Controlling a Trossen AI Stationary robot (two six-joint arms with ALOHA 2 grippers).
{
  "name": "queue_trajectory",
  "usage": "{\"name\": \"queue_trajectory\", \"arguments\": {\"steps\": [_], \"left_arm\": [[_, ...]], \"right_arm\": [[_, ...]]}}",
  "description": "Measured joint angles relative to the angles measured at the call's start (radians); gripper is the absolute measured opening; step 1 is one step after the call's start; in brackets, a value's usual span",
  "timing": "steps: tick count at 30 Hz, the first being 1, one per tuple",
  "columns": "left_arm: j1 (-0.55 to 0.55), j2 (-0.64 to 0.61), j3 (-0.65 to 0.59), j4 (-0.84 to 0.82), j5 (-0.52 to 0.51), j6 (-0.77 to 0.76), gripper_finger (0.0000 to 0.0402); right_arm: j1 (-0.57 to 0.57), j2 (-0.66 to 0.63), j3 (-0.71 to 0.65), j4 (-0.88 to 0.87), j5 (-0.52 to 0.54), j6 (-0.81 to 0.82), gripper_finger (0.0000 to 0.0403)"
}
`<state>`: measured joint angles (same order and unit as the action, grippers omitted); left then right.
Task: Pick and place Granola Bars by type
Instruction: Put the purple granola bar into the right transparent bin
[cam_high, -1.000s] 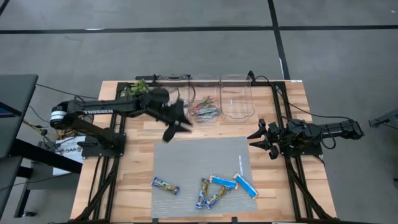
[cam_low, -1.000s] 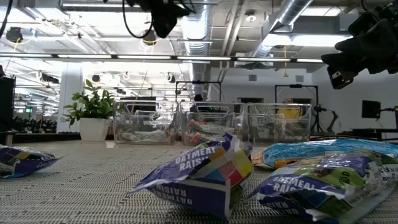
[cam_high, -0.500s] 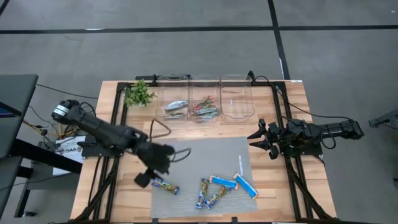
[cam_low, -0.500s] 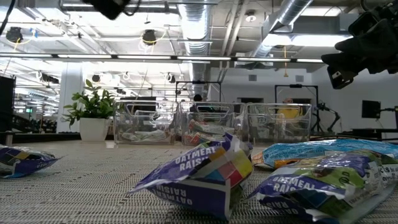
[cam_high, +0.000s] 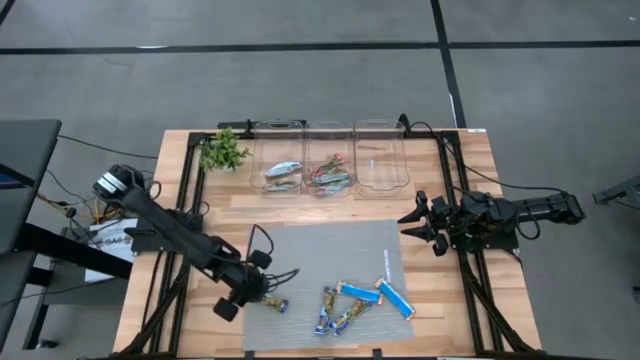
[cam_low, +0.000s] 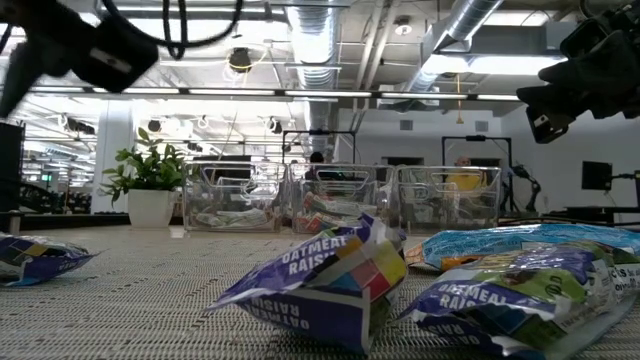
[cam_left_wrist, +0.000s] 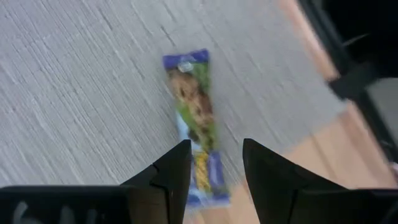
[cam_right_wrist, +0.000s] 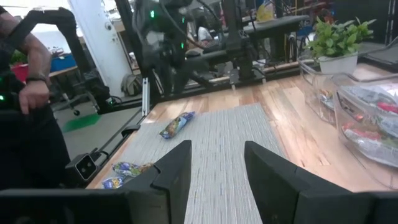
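Several wrapped granola bars lie flat on the grey mat (cam_high: 330, 255). One blue-green-yellow bar (cam_high: 269, 301) (cam_left_wrist: 194, 118) (cam_low: 35, 256) sits alone at the mat's near left corner. My left gripper (cam_high: 262, 288) (cam_left_wrist: 214, 171) hovers open above it, fingers pointing down on either side of its line, touching nothing. Two similar bars (cam_high: 336, 311) and two bright blue bars (cam_high: 394, 297) lie near the mat's near edge. My right gripper (cam_high: 416, 226) (cam_right_wrist: 214, 168) waits open at the mat's right edge.
Three clear bins stand along the table's far edge: the left bin (cam_high: 281, 152) holds blue-silver bars, the middle bin (cam_high: 329, 152) red-green ones, and a third bin (cam_high: 381, 155) stands to their right. A green plant sprig (cam_high: 223, 151) sits left of them. A person's arm (cam_right_wrist: 28, 62) shows beyond the table.
My left gripper has swung from beside the left bin at the far edge toward the near left corner of the mat, coming down over the lone blue-green-yellow bar. The bars and my right arm have stayed put.
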<state>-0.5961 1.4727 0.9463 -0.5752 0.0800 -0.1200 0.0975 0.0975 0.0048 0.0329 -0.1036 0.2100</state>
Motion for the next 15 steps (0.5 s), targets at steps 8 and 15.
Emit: {"name": "queue_trajectory", "arguments": {"steps": [8, 15], "left_arm": [[0.000, 0.114, 0.000, 0.014, -0.059, -0.037, 0.0152], [-0.001, 0.135, 0.000, 0.018, -0.017, -0.049, 0.0219]], "right_arm": [[0.000, 0.005, 0.000, -0.004, 0.000, 0.000, 0.0142], [0.000, 0.006, 0.000, -0.003, 0.000, 0.000, 0.0143]]}}
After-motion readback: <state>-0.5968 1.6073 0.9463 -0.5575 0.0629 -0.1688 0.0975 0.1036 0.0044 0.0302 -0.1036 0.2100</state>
